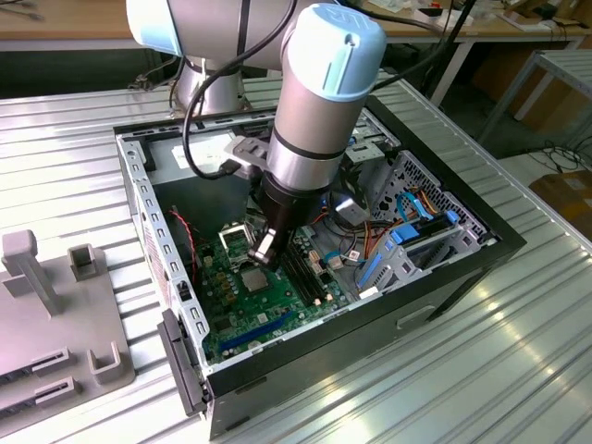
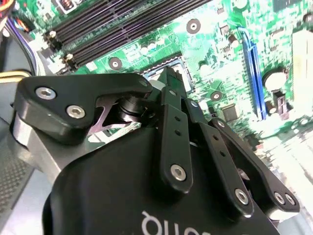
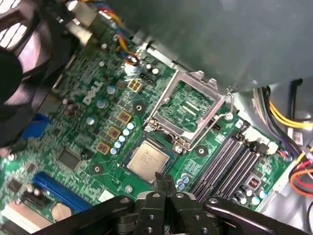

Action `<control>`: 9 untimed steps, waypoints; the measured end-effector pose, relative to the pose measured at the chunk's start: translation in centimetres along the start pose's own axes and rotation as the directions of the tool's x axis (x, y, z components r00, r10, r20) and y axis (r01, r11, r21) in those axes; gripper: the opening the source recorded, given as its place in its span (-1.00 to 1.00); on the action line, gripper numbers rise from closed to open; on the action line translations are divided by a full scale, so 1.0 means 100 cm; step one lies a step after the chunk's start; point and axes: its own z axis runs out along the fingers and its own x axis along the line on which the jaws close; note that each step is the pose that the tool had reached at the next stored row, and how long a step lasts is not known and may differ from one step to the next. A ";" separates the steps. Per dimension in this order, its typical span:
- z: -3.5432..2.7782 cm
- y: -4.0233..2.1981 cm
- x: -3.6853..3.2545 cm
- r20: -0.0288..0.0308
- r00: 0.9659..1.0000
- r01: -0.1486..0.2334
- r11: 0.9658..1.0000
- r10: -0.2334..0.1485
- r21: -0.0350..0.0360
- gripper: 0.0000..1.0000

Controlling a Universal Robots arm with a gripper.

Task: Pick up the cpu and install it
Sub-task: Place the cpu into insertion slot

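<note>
First wrist view pictures show the small flat square cpu [image 3: 147, 157] with its silver-grey metal top. It lies flat in its socket on the green motherboard [image 3: 93, 122]. The shiny metal socket cover frame [image 3: 188, 108] is flipped up and open just beside the cpu, on the side away from the claw. A thin metal lever [image 3: 208, 134] sits by that frame.

The black two-finger gripper [image 3: 164, 181] is very near the cpu. Its fingers look pressed together, with nothing between them. So the claw is clenched and empty. The cpu lies just in front of the fingertips, on the board below them. It is square, so it has no long side to line up with.

In the exterior view, the grey and blue robot arm [image 1: 319, 102] reaches down into the open black computer case [image 1: 444, 277]. The gripper [image 1: 262, 250] hangs just over the cpu [image 1: 255, 278] on the motherboard [image 1: 277, 305]. The long black memory slots [image 3: 227, 166] run beside the cpu.

There is white lettering on the board near the cpu and faint marks on the cpu top. They will not be read out here.

It seems the cpu is already in its place, with the cover not yet shut.
</note>
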 end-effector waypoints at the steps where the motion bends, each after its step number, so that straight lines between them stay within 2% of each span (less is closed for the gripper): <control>1: 0.0000 0.0000 0.0000 0.000 1.000 0.020 1.000 -0.020 0.001 -0.79; 5: 0.0002 -0.0001 -0.0001 0.000 0.996 0.094 0.996 -0.094 0.005 -0.79; 8: 0.0001 -0.0003 -0.0004 0.000 0.989 0.146 0.989 -0.146 0.008 -0.79; 9: 0.0001 -0.0005 -0.0006 0.000 0.985 0.173 0.985 -0.173 0.009 -0.79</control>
